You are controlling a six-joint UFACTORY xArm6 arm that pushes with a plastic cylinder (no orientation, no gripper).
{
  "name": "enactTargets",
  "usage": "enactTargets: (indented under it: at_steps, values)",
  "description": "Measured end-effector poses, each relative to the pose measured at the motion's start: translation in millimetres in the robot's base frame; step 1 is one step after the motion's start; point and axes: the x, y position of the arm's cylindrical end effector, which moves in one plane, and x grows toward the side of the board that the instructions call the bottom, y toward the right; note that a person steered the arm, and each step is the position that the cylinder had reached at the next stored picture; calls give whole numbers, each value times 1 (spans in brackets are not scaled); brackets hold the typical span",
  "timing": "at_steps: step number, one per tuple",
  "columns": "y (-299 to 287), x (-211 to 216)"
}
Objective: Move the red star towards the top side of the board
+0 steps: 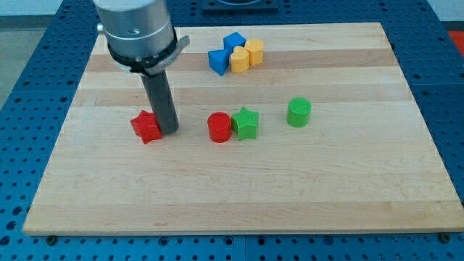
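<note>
The red star (146,127) lies on the wooden board (239,181) at the view's left, about mid-height. My tip (169,131) stands right against the star's right side, touching it or nearly so. The dark rod rises from there to the grey arm head (136,29) at the view's top left. A red cylinder (219,127) lies further right of the tip, with a green star (246,122) touching its right side.
A green cylinder (299,112) stands right of the green star. Near the view's top sits a tight cluster: two blue blocks (218,60), (233,43) and two yellow blocks (238,59), (254,51). A blue perforated table surrounds the board.
</note>
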Motion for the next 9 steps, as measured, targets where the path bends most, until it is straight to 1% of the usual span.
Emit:
enactTargets:
  at_steps: [1,2,3,4,5,6,7,8,9]
  values:
    - [-13,-4]
    - [-9,1]
    - [13,8]
    - [-18,25]
    - [-48,18]
    - [-54,-12]
    - [-57,-20]
    - [-57,21]
    - [-58,76]
